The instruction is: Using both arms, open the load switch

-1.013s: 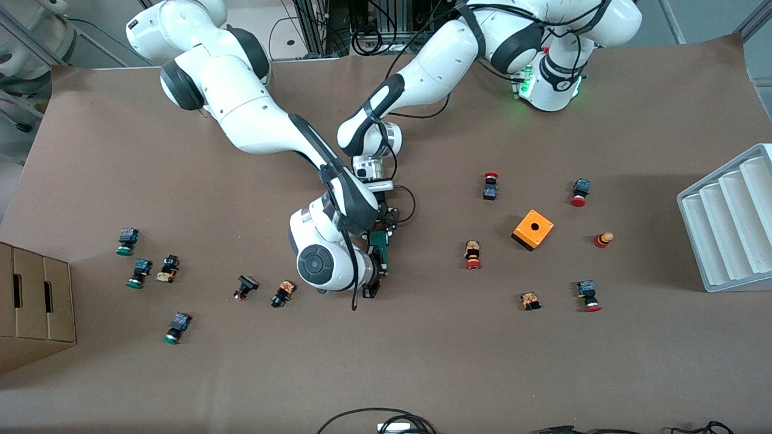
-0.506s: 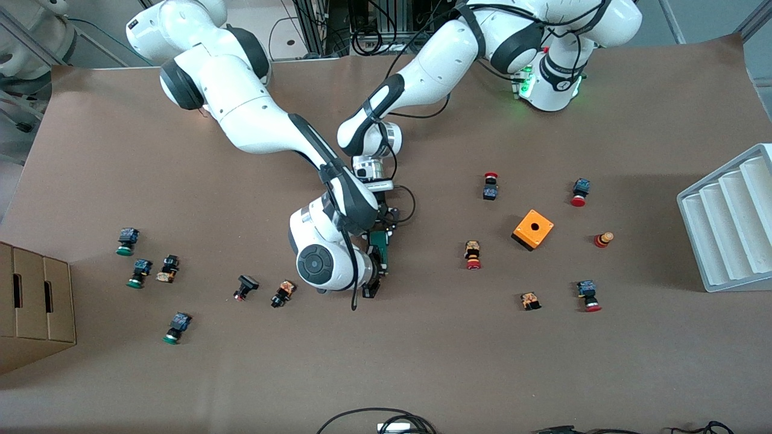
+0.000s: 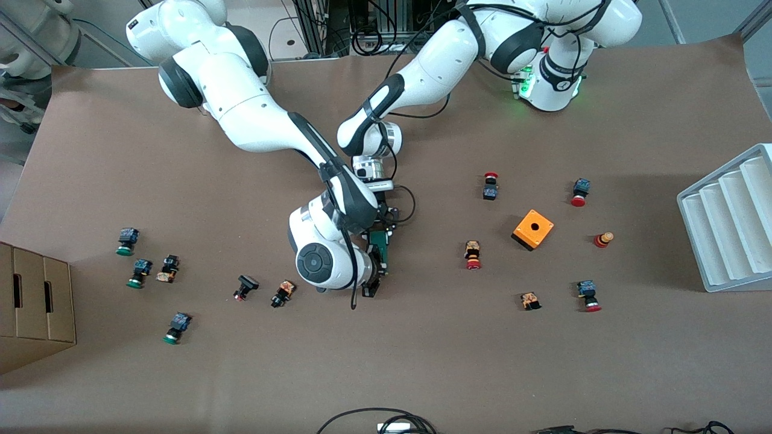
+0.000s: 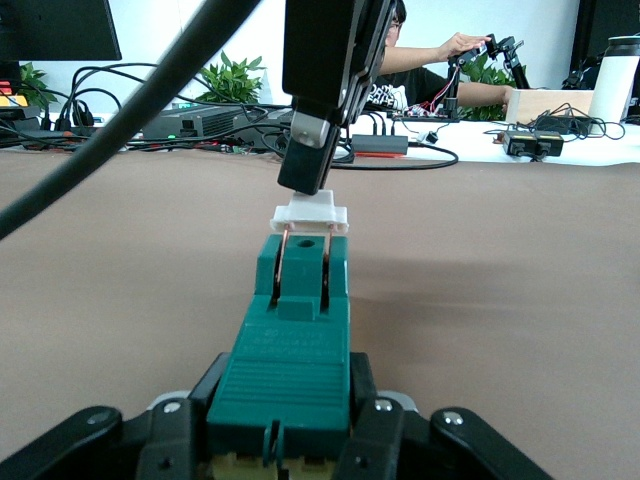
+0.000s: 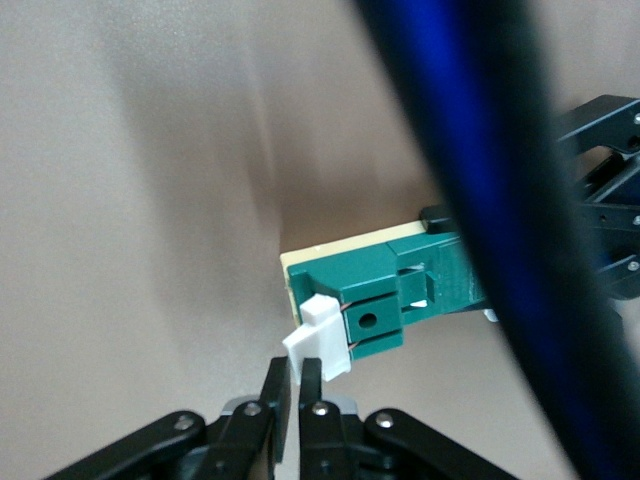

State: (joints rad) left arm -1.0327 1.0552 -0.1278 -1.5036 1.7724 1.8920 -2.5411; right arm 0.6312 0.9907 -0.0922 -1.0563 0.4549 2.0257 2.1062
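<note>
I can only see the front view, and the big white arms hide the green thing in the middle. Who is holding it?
Observer: The left end effector is shut on the body of the slim green rectangular plastic load switch.
Operator: What is the other arm doing?
Observer: The right end effector is shut on the small white block at the switch's end.
Operator: Is the white bit off?
Observer: No. It stands a little out from the green body, joined to it by two thin copper-coloured pins.
</note>
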